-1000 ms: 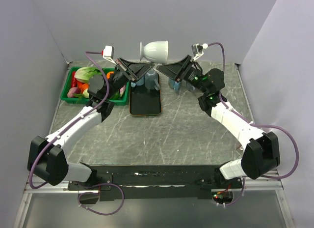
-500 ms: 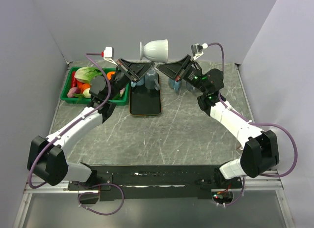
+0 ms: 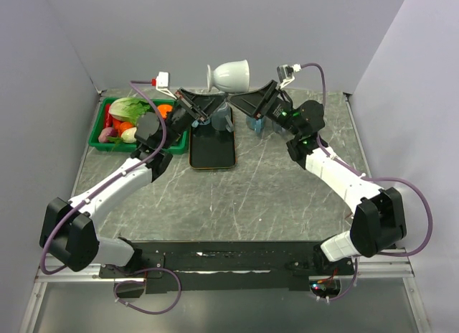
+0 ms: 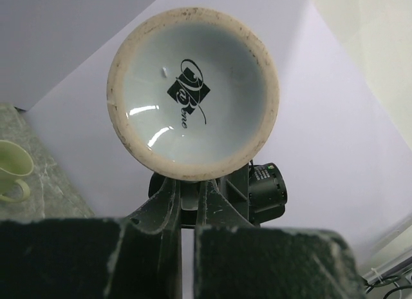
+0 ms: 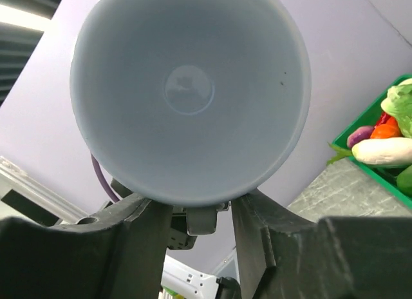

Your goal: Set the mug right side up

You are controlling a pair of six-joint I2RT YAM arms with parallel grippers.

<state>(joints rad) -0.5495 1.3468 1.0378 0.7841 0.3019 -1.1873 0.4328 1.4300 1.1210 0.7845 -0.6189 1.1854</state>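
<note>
Mug (image 3: 229, 74) sideways aloft in right jaws; left jaws clenched; marble table (image 3: 272, 197), lavender walls (image 3: 143, 31).

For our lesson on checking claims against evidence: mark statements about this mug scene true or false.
1. The mug is up in the air, above the table. True.
2. The mug stands upright. False: it lies on its side.
3. The left wrist view shows a dark logo on the mug's base. True.
4. The green bin is empty. False: it holds vegetables.
5. The right wrist view looks into the mug's open mouth. True.
</note>
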